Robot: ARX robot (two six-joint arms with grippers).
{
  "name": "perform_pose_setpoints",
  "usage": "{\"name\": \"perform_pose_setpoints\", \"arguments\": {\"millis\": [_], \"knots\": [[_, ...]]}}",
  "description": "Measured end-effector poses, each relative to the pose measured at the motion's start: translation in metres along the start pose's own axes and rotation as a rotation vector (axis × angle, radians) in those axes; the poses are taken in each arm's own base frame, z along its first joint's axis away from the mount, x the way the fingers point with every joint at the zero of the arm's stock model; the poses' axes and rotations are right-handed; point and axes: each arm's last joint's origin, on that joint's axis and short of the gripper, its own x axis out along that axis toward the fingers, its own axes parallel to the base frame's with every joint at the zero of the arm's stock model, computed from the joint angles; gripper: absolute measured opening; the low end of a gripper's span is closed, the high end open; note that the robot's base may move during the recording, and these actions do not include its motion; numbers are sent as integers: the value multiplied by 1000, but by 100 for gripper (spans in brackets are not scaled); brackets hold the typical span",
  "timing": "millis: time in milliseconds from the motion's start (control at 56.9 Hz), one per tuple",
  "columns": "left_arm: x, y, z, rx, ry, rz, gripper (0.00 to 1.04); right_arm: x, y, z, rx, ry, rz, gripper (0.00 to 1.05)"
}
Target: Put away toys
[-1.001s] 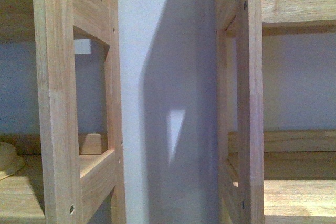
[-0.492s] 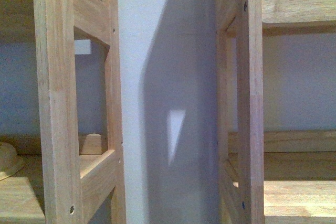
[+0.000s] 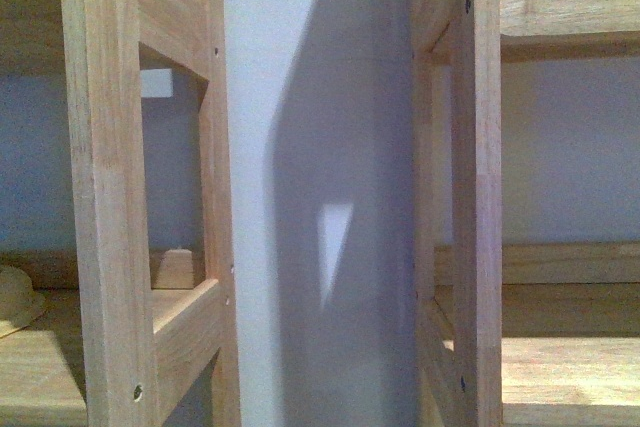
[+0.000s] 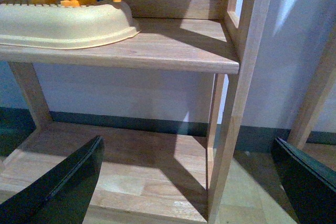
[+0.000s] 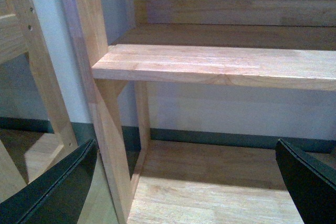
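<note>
From my station I see both the left gripper (image 4: 186, 182) and right gripper (image 5: 186, 182) spread wide and empty before wooden shelves (image 5: 220, 64), no plush toy in view anywhere, though I judge it soft, light, best pinched mid-body.

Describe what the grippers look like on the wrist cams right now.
Only the fingers show. The left gripper has two dark, near-black, flat wedge-shaped fingers; the right gripper looks the same, with fingers tapering to points. No cables or markings visible.
</note>
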Motion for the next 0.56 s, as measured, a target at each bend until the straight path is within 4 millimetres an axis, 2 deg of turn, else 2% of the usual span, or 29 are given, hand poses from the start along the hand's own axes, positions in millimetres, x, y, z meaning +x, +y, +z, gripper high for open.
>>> {"name": "perform_pose_setpoints", "arguments": {"millis": [562], "knots": [[0,0,0,0,0,0,99,0,0,0,0,0,0,103]]}}
